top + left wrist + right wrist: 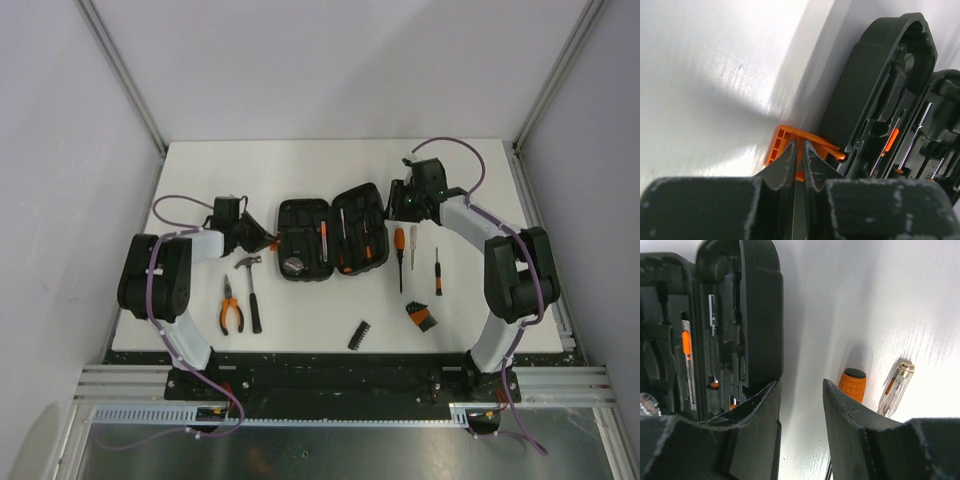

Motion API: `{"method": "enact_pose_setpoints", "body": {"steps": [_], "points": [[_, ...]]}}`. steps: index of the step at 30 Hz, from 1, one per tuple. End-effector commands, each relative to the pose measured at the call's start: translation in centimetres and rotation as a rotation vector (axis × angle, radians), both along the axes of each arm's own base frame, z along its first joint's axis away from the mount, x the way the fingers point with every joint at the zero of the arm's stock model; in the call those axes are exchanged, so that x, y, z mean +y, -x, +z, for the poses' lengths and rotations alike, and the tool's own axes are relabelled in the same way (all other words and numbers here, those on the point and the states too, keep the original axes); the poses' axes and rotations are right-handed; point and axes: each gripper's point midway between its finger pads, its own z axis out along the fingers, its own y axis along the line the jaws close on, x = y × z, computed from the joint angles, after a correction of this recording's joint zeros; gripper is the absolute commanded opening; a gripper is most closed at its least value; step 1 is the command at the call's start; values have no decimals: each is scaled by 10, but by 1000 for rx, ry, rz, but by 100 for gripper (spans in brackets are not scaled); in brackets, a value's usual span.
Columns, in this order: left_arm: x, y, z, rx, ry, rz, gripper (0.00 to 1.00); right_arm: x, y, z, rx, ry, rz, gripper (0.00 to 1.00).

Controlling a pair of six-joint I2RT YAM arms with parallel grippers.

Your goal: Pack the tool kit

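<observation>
The black rounded-rectangular hinged plastic case (283, 225) lies open in the middle of the white worktop (300, 170), both halves face up and some moulded slots filled. The left arm's fingers (784, 170) are pressed almost together and appear to pinch the thin ribbed edge of the small orange plastic latch (785, 136) on the case's left rim. The right arm's fingers (845, 410) are spread with nothing between them, one just beside the case's right wall, the other near the orange textured-grip screwdriver (852, 382) and the clear-handled tester screwdriver (896, 381). The step looks like anchoring the case while the right hand lays its right half open flat. To do it well, the left pinch should only steady, since the latch is a slim tab that could flex or tip the light shell. Later, the right fingers should straddle the screwdriver's round handle low across its width, as it may roll on the smooth, glossy worktop. The slots are hard, close-fitting plastic, so each tool needs matching orientation. The black-handled steel hammer (251, 290) and orange-handled pliers (231, 310) lie loose left of the case.
</observation>
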Motion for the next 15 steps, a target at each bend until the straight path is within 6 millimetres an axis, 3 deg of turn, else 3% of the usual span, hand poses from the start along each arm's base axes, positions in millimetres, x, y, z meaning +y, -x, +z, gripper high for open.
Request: {"method": "enact_pose_setpoints", "body": {"steps": [1, 8, 15], "points": [[-2, -6, -1, -8, -18, -32, 13, 26, 7, -15, 29, -55, 77, 45], [23, -22, 4, -26, -122, 3, 15, 15, 1, -44, 61, -4, 62, 46], [39, -30, 7, -32, -183, 18, 16, -4, -6, -52, 42, 94, 2, 46]]}}
